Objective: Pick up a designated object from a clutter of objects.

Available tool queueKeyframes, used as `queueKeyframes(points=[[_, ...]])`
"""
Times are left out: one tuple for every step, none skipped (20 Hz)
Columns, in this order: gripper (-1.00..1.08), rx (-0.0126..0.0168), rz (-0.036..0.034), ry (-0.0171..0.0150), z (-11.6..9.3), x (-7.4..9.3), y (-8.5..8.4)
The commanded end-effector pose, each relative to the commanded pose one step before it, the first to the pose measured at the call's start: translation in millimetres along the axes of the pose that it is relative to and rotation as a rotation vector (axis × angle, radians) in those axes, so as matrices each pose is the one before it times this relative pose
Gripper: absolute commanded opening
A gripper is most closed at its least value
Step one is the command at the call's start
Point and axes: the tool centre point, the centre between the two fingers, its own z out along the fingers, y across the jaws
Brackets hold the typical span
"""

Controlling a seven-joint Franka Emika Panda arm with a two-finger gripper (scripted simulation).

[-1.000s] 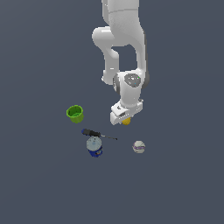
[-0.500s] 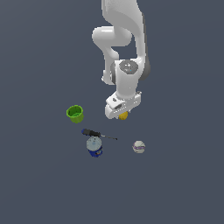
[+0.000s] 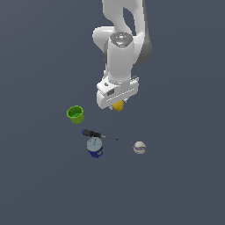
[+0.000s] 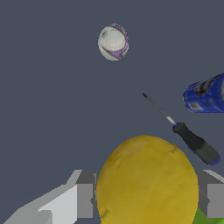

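The yellow-orange ball (image 3: 118, 106) sits between my gripper's (image 3: 117, 105) fingers, lifted above the floor; most of it shows below the white hand in the exterior view. In the wrist view the ball (image 4: 146, 181) fills the space between the two grey fingers (image 4: 85, 194), which press on its sides. Below lie the rest of the clutter: a green cup (image 3: 75, 114), a black-handled screwdriver (image 3: 97, 134), a blue-and-white can (image 3: 94, 146) and a white ball with purple marks (image 3: 139, 147).
In the wrist view the white ball (image 4: 113, 42), the screwdriver (image 4: 188, 139) and the can (image 4: 205, 94) lie on the dark grey floor (image 4: 52, 109) below the hand. A sliver of green (image 4: 205, 218) shows beside the ball.
The arm has risen with the yellow-orange ball held in the gripper, from floor level near the screwdriver to well above the clutter. The other objects have not moved.
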Motion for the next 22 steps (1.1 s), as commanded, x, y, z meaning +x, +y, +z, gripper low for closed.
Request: queueKeyframes(points=[[-1.0, 0.0012, -0.00058, 0.00088, -23.62, -3.57, 7.82], [-1.0, 0.0, 0.0, 0.0, -9.15, -1.27, 3.21], [-1.0, 0.0, 0.0, 0.0, -9.17, -1.27, 3.23], [-1.0, 0.0, 0.0, 0.0, -9.19, -1.28, 3.26], [-1.0, 0.0, 0.0, 0.0, -9.22, -1.28, 3.29], [-1.0, 0.0, 0.0, 0.0, -9.26, -1.28, 3.32], [-1.0, 0.0, 0.0, 0.0, -9.3, -1.28, 3.36], [-1.0, 0.0, 0.0, 0.0, -9.34, -1.27, 3.4], [-1.0, -0.00026, 0.00038, -0.00017, -9.38, -1.32, 3.52], [-1.0, 0.0, 0.0, 0.0, -9.43, -1.26, 3.49], [-1.0, -0.00034, 0.00026, -0.00024, -9.47, -1.25, 3.53], [-1.0, 0.0, 0.0, 0.0, -9.53, -1.24, 3.58], [-1.0, -0.0006, 0.00041, -0.00043, -9.57, -1.2, 3.6], [-1.0, 0.0, 0.0, 0.0, -9.63, -1.21, 3.68], [-1.0, -0.00035, 0.00022, -0.00026, -9.58, -1.15, 3.66], [-1.0, -0.00035, 0.00022, -0.00026, -9.18, -1.06, 3.54], [-1.0, 0.0, 0.0, 0.0, -8.73, -0.99, 3.43], [-1.0, -0.00051, 0.00029, -0.00037, -8.27, -0.86, 3.21], [-1.0, 0.0, 0.0, 0.0, -7.8, -0.84, 3.12], [-1.0, -0.00036, 0.0002, -0.00026, -7.32, -0.73, 2.88], [-1.0, -0.00036, 0.00019, -0.00026, -6.86, -0.65, 2.71], [-1.0, 0.0, 0.0, 0.0, -6.39, -0.6, 2.63]])
